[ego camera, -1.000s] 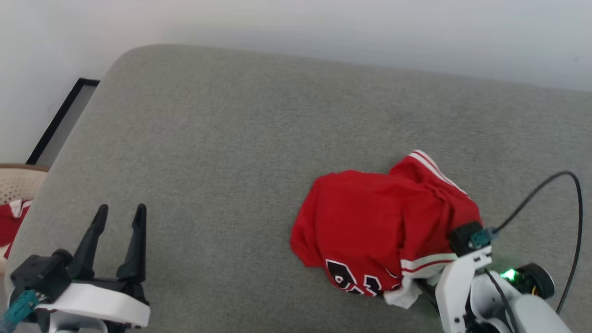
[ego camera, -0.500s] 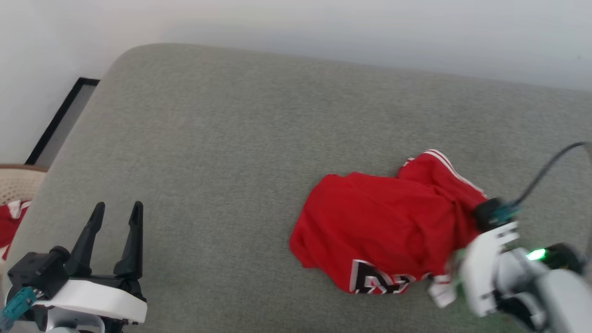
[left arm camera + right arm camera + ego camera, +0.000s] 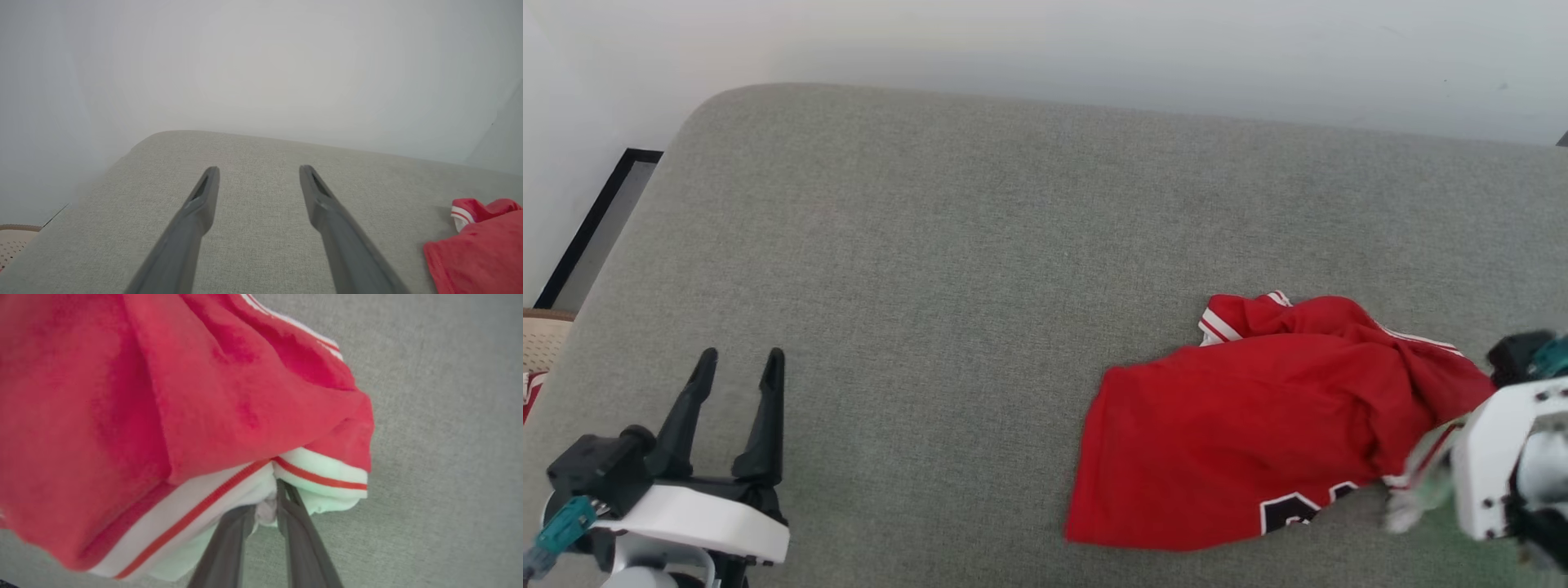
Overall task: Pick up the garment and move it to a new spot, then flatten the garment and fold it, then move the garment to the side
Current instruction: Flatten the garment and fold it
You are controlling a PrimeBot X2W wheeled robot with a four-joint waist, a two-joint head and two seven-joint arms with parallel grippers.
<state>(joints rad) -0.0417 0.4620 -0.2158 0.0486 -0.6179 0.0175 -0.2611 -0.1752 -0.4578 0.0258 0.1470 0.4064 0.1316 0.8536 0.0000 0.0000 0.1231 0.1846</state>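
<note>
Two right fingers [image 3: 300, 535] pinch garment [image 3: 184, 396] trim | head view: black lettering [image 3: 1294, 510]

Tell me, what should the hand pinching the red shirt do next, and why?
Probably pull the red basketball jersey out to the right by its trim to spread it on the grey fabric cushion, then let go: the right gripper is shut on its white striped trim, while its body lies crumpled with bare cushion to its right.

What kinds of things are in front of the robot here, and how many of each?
Red jersey: 1
Pairs of robot fingers: 2 (left fingers open, right fingers shut on the jersey)
Grey cushion: 1
Pale basket: 1
Total: 5
</note>
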